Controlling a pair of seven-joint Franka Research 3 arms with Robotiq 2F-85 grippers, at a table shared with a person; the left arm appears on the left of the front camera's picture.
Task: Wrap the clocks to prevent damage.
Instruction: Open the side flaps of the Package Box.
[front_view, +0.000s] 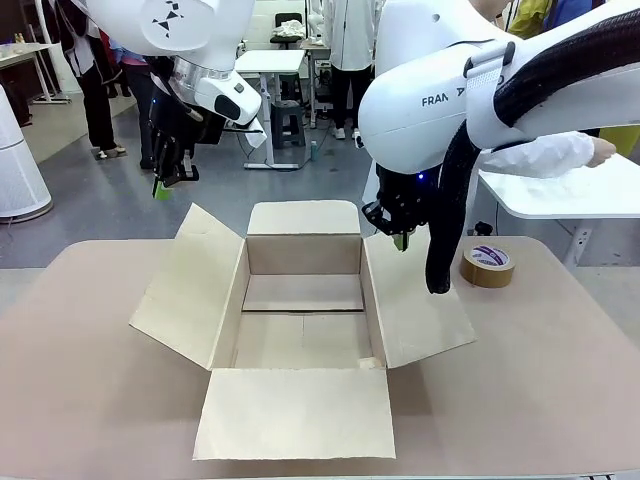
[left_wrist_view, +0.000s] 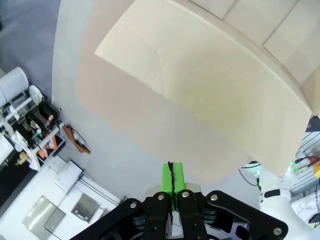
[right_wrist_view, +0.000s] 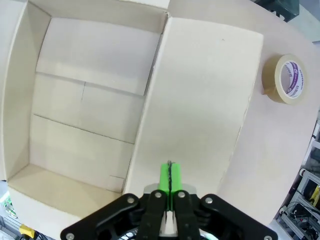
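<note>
Left pincer closed, right pincer closed

The right arm bears "FRAN", cut off; purple print on the tape roll looks illegible.

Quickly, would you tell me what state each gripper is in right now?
Left gripper: closed, holding nothing.
Right gripper: closed, holding nothing.

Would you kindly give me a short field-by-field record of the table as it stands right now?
Box: cardboard box open, flaps spread, bare floor showing
Tape: brown tape roll flat on the table, right of the box, apart from it
Left arm: left gripper shut, raised by the left flap
Right arm: right gripper shut, raised over the right flap
Person: a hand at far right
</note>
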